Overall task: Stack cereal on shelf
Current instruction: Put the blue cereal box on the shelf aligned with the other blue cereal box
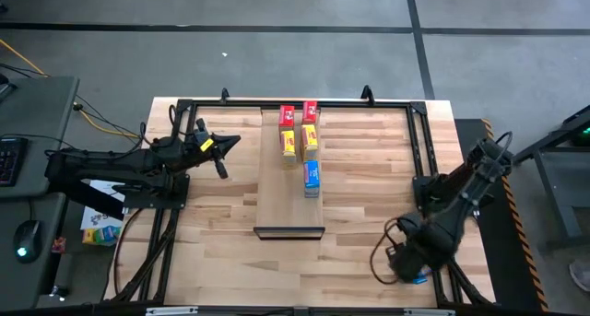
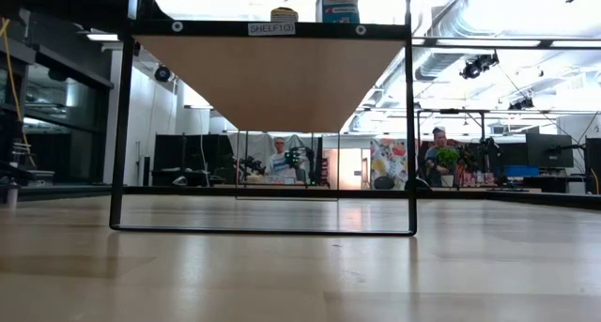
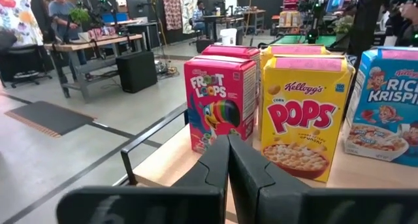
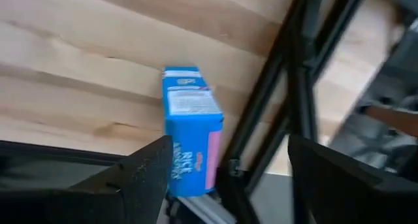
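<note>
Pale wood runs down the middle of the surface (image 1: 221, 205): the shelf (image 1: 277, 192) is a long board with its dark lip (image 1: 289, 231) at the near end. Five cereal boxes stand on its far half. Two red boxes (image 1: 299, 114) sit side by side at the far end, two yellow boxes (image 1: 299, 139) just nearer than them, and one blue box (image 1: 312, 176) nearer again, on the right side of the board.

My left claw (image 1: 224, 146) hangs to the left of the shelf, level with the yellow boxes and apart from them. Its fingers (image 3: 245, 168) are pressed together with nothing between them. Past them, the left wrist view shows a red box (image 3: 219, 105), a yellow box (image 3: 305, 115) and the blue box (image 3: 385, 103) standing upright in a row.

My right claw (image 1: 415, 265) is at the near right corner of the surface, beside the black frame rail (image 1: 426, 159). Its fingers (image 4: 140, 168) are spread wide, and a second blue box (image 4: 191, 132) lies on the wood there, close against the rail. I cannot tell whether the fingers touch the box.
</note>
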Available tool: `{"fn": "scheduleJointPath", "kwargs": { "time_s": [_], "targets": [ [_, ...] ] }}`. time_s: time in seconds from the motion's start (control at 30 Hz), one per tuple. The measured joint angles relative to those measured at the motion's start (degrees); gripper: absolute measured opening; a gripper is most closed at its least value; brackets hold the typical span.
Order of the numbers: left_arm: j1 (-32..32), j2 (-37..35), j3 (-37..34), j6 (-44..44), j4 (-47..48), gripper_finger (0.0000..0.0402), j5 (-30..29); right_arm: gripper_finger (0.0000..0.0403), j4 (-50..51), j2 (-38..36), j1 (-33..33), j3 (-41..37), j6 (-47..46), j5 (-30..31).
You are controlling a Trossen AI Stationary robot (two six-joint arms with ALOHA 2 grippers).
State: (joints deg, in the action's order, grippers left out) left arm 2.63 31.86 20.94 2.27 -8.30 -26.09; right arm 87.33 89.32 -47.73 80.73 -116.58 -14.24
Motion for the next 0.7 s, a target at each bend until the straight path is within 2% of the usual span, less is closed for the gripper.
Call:
{"fn": "scheduleJointPath", "kwargs": {
  "time_s": [0.23, 0.7],
  "targets": [
    [0.0, 0.0, 0.0, -0.6, 0.0, 0.0000, 1.6, 0.0296, -4.2, 0.9, -6.7, 0.0, -12.0, 5.5],
    [0.0, 0.0, 0.0, -0.7, -0.1, 0.0000, 1.8, 0.0296, -5.4, 5.5, -8.4, 0.0, -10.7, 6.7]
  ]
}}
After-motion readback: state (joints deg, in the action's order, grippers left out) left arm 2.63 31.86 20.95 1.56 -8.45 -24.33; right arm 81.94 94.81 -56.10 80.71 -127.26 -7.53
